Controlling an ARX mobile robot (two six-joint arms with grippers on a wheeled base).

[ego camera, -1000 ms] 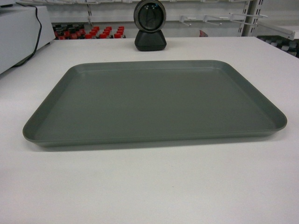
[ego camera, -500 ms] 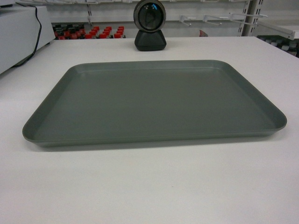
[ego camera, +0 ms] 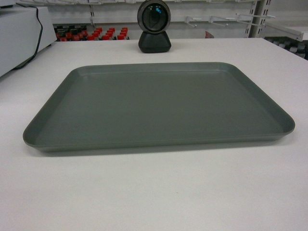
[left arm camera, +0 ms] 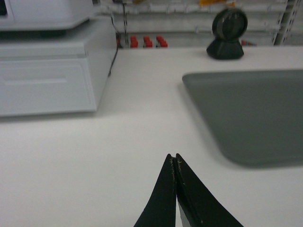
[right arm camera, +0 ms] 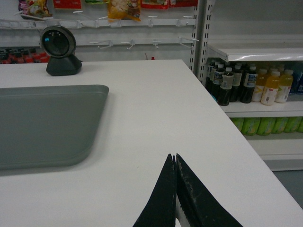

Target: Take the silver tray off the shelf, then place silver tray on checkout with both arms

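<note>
Tray (ego camera: 159, 108) lies flat on checkout (ego camera: 159, 192); left claw (left arm camera: 175, 160) and right claw (right arm camera: 174, 160) clenched, empty.

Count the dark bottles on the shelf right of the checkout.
At least 5 dark bottles show, standing in a row on the shelf, left of the yellow bottles. More may be hidden behind.

tray (left arm camera: 246, 113) cut by right edge in left wrist view, by left edge in right wrist view | scanner (left arm camera: 228, 34) blurred in left wrist view | bottle (right arm camera: 226, 85) labels too small to be read
</note>
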